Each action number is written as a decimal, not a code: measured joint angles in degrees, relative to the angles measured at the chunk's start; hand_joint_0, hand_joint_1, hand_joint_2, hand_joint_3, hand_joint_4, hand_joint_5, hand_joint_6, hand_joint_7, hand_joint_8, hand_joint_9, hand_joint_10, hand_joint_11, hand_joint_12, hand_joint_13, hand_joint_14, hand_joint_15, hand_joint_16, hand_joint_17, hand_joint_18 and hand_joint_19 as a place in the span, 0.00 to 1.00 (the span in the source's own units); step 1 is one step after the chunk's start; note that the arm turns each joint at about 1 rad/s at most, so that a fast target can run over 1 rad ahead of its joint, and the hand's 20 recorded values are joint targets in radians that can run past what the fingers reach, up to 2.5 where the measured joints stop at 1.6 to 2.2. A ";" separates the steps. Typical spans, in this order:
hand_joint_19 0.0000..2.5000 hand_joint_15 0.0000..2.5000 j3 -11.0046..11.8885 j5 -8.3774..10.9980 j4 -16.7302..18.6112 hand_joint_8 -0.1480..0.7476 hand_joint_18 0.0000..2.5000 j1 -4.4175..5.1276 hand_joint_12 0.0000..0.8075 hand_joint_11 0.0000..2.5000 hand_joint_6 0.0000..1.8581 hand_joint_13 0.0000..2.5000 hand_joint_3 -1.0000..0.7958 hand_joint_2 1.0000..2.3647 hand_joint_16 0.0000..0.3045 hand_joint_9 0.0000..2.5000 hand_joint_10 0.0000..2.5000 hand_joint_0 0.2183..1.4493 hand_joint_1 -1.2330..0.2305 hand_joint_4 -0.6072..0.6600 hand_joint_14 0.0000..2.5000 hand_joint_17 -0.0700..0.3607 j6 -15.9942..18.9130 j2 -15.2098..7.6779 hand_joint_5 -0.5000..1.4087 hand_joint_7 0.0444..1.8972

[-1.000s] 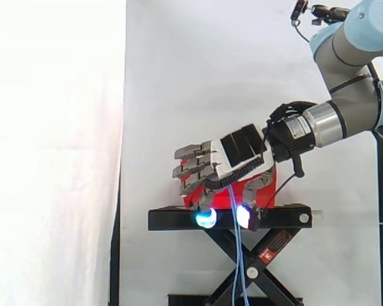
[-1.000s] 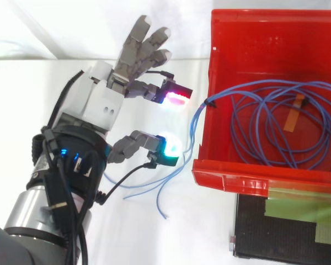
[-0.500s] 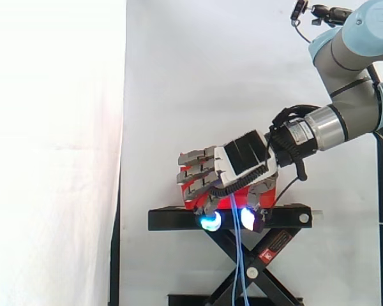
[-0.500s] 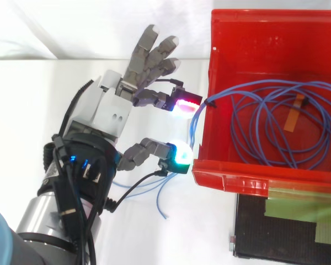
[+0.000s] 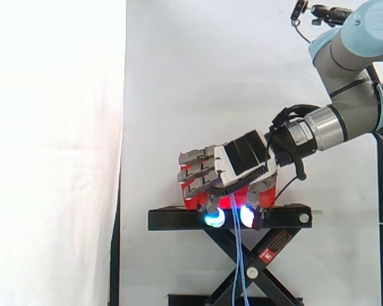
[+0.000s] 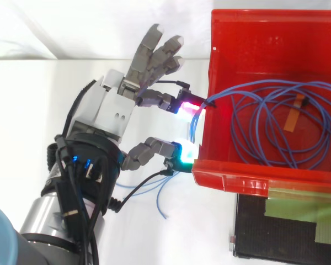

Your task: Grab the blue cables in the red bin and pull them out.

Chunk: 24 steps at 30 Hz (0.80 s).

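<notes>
Red plastic bin [image 6: 248, 33] on black scissor-lift stand [image 5: 179, 218].
Hand [image 6: 113, 107] unclenched, gripping nothing.
Thin blue cables [image 6: 192, 130] coiled in bin, strands draped over wall between glowing pads [image 6: 186, 106].
Risk: pads catch the wall and drag the bin, or strands slip.
Versus 1.0 s ago: hand closer, pads now at the wall.

Red bin [image 6: 248, 175] is seen open at the top, so entry from above is allowed. Most of its floor is taken up by loops of blue cables [image 6: 276, 130]; a bare strip is kept along the wall opposite the bin's thick front lip. Sideways passage for the hand [image 6: 113, 107] is blocked by the bin's side wall. Strands hung over that wall are found between two spread fingertips [image 6: 183, 105]. Outside that wall, open white surface is crossed by loose cable ends.
</notes>
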 measured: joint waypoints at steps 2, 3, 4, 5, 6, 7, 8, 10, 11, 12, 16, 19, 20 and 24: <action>0.09 0.05 0.05 0.00 0.01 0.44 0.06 -0.06 0.42 0.16 0.40 0.11 0.00 0.00 0.17 0.17 0.00 0.44 0.12 0.55 0.00 0.43 -0.11 0.00 0.48 0.20; 0.09 0.05 0.09 0.00 0.01 0.45 0.06 -0.10 0.42 0.16 0.40 0.12 0.00 0.00 0.17 0.18 0.00 0.44 0.12 0.55 0.00 0.43 -0.14 0.00 0.49 0.20; 0.09 0.05 0.14 0.00 -0.01 0.44 0.06 -0.12 0.42 0.16 0.40 0.12 0.00 0.00 0.17 0.18 0.00 0.44 0.12 0.55 0.00 0.43 -0.16 0.00 0.49 0.20; 0.10 0.05 0.20 0.00 -0.05 0.45 0.07 -0.15 0.42 0.16 0.42 0.12 0.00 0.00 0.17 0.18 0.00 0.44 0.12 0.55 0.00 0.43 -0.18 0.00 0.49 0.20; 0.10 0.05 0.25 0.00 -0.07 0.45 0.07 -0.17 0.42 0.16 0.42 0.12 0.00 0.00 0.17 0.18 0.00 0.44 0.12 0.55 0.00 0.43 -0.19 0.00 0.49 0.19; 0.10 0.05 0.29 0.00 -0.10 0.45 0.07 -0.17 0.42 0.16 0.42 0.12 0.00 0.00 0.17 0.18 0.00 0.44 0.12 0.55 0.00 0.43 -0.21 0.00 0.49 0.19; 0.10 0.05 0.32 0.00 -0.12 0.45 0.07 -0.19 0.42 0.16 0.43 0.12 0.00 0.00 0.17 0.18 0.00 0.44 0.12 0.55 0.00 0.43 -0.23 0.00 0.49 0.20; 0.10 0.05 0.35 0.00 -0.14 0.45 0.07 -0.23 0.42 0.16 0.43 0.12 0.00 0.00 0.17 0.19 0.00 0.44 0.12 0.55 0.00 0.43 -0.26 0.00 0.49 0.19; 0.10 0.05 0.37 0.00 -0.14 0.45 0.07 -0.25 0.42 0.17 0.44 0.12 0.00 0.00 0.17 0.19 0.00 0.44 0.12 0.55 0.00 0.43 -0.27 0.00 0.50 0.19; 0.10 0.05 0.39 0.00 -0.15 0.45 0.07 -0.26 0.42 0.16 0.44 0.13 0.00 0.00 0.17 0.19 0.00 0.44 0.13 0.55 0.00 0.43 -0.27 0.00 0.50 0.19; 0.10 0.05 0.49 0.00 -0.06 0.45 0.07 -0.31 0.42 0.17 0.45 0.13 0.00 0.00 0.17 0.19 0.01 0.44 0.13 0.55 0.00 0.43 -0.34 0.00 0.50 0.19; 0.10 0.05 0.51 0.00 -0.01 0.45 0.07 -0.32 0.42 0.17 0.46 0.13 0.00 0.00 0.17 0.19 0.00 0.43 0.14 0.56 0.00 0.43 -0.37 0.00 0.50 0.19; 0.10 0.05 0.51 0.00 0.00 0.45 0.08 -0.34 0.42 0.17 0.47 0.13 0.00 0.00 0.17 0.20 0.00 0.43 0.14 0.55 0.00 0.43 -0.37 0.00 0.50 0.19; 0.10 0.06 0.53 0.00 0.02 0.45 0.08 -0.34 0.42 0.17 0.49 0.13 0.00 0.00 0.17 0.20 0.01 0.44 0.14 0.56 0.00 0.43 -0.37 0.01 0.50 0.19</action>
